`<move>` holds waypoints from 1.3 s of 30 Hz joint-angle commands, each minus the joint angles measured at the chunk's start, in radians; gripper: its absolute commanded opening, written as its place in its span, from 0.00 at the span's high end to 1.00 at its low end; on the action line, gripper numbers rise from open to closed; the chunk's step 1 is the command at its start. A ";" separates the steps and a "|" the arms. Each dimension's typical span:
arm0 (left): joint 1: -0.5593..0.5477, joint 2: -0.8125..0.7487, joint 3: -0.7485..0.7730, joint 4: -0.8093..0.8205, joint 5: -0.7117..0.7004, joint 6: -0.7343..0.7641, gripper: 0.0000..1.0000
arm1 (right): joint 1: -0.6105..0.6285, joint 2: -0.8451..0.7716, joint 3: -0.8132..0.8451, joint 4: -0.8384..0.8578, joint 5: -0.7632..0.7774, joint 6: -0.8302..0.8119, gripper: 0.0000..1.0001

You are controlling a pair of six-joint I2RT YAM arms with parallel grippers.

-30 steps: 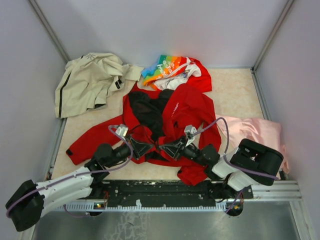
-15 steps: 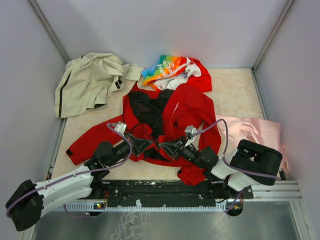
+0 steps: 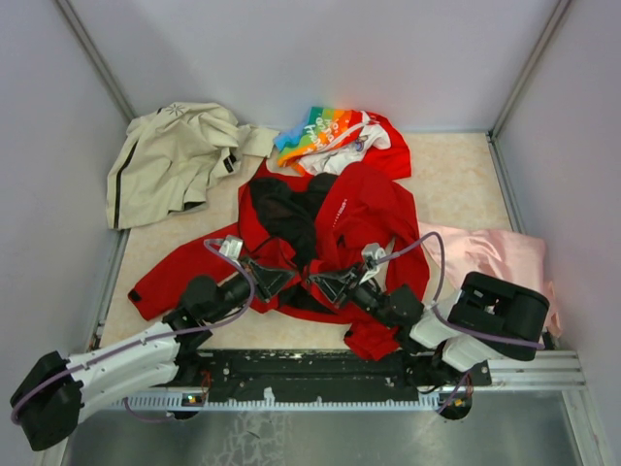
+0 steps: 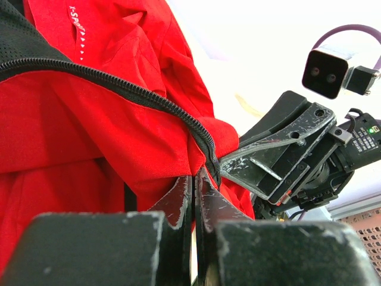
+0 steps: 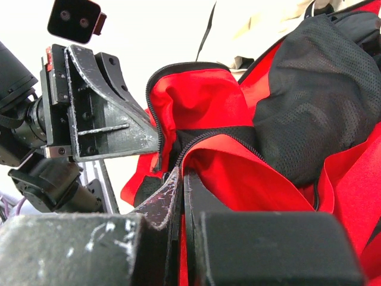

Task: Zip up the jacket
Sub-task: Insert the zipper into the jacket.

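Observation:
The bright red jacket [image 3: 364, 209] lies spread in the middle of the table, open down the front with its black lining [image 3: 291, 214] showing. Its front is unzipped, and the dark zipper teeth [image 4: 107, 83] run along a loose edge. My left gripper [image 3: 286, 282] and right gripper [image 3: 315, 282] meet tip to tip at the jacket's lower front. The left gripper [image 4: 195, 176] is shut on the red cloth beside the zipper edge. The right gripper [image 5: 181, 173] is shut on the other zipper edge [image 5: 208, 138]. The zipper's slider is hidden.
A beige jacket [image 3: 170, 160] lies at the back left and a rainbow-printed garment [image 3: 325, 131] behind the red collar. A pink cloth [image 3: 495, 254] lies on the right, next to the right arm. Grey walls enclose the table on three sides, with a metal rail [image 3: 330, 374] along the near edge.
Both grippers stay shut on the jacket's front edges. The left wrist has moved slightly up and away from the bases, lifting the hem a little.

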 commanded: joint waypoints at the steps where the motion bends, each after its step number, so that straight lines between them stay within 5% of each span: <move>1: 0.004 -0.022 0.002 0.059 -0.009 -0.010 1.00 | 0.009 -0.027 0.024 0.169 0.051 -0.008 1.00; 39: 0.004 0.028 0.006 0.093 -0.006 -0.034 1.00 | 0.008 -0.041 0.031 0.169 0.022 -0.010 1.00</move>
